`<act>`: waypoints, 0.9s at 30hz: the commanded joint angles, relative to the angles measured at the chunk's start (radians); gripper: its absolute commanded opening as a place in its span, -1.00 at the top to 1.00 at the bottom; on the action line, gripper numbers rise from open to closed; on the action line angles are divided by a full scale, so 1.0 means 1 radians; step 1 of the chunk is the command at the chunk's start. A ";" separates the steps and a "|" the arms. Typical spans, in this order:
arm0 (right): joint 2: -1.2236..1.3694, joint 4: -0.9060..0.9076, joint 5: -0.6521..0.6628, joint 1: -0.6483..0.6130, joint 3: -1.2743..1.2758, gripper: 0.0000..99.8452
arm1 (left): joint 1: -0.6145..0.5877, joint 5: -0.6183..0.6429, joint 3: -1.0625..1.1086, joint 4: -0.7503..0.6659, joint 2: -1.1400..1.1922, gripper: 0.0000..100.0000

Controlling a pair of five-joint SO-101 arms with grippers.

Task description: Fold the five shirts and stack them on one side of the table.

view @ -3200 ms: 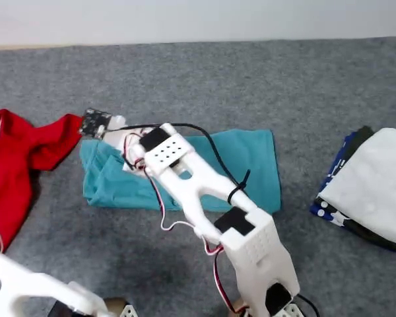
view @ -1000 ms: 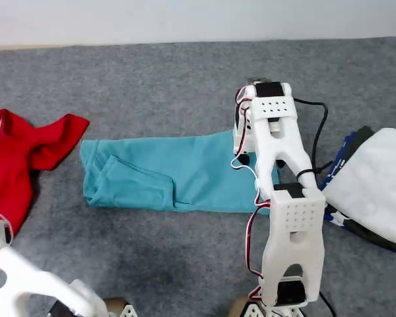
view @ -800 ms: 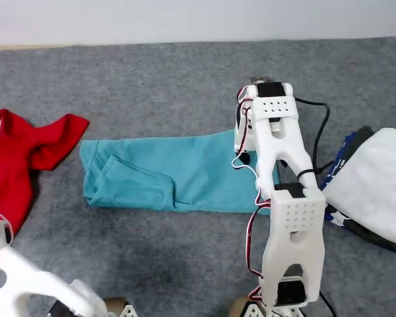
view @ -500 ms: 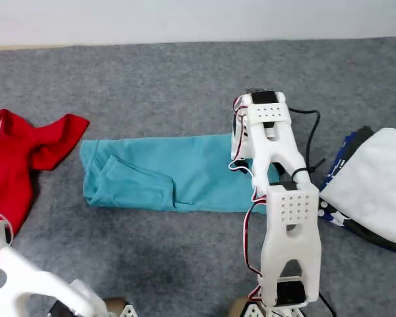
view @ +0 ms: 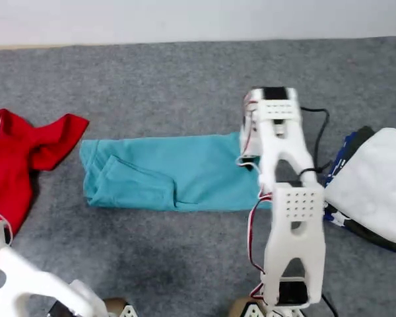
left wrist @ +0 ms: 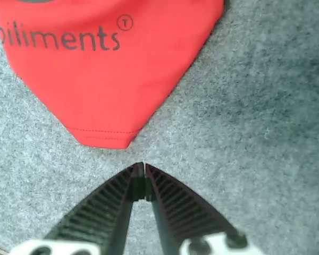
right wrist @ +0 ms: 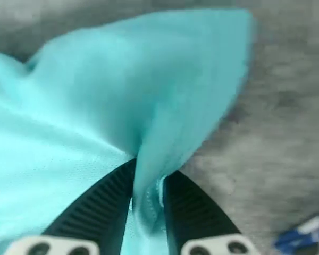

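the right arm stretches forward over the table, and the right gripper (right wrist: 148,183) is pinched tight on a raised, soft fold at the right end of the one teal shirt (view: 165,173), which lies flat mid-table. the left gripper (left wrist: 143,183) hangs empty with tips touching, just beside the one red shirt (left wrist: 101,64). one folded stack (view: 376,181), white on top, lies at the right of the fuzzy grey table (view: 185,79).

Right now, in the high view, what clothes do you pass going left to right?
red shirt → teal shirt → stack of folded shirts, white one on top
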 commanded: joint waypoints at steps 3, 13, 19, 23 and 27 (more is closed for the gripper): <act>-0.110 0.027 0.152 0.171 -0.095 0.98 | 0.006 -0.005 -0.016 0.006 -0.023 0.98; -0.186 0.081 0.331 0.154 -0.112 0.98 | 0.008 -0.005 -0.016 0.006 -0.021 0.98; -0.297 0.082 0.351 -0.073 -0.112 0.98 | 0.008 -0.005 -0.016 0.005 -0.028 0.98; -0.349 0.082 0.347 -0.260 -0.112 0.98 | 0.008 -0.005 -0.016 0.006 -0.028 0.98; -0.360 0.073 0.345 -0.435 -0.118 0.98 | 0.008 -0.005 -0.016 0.006 -0.028 0.98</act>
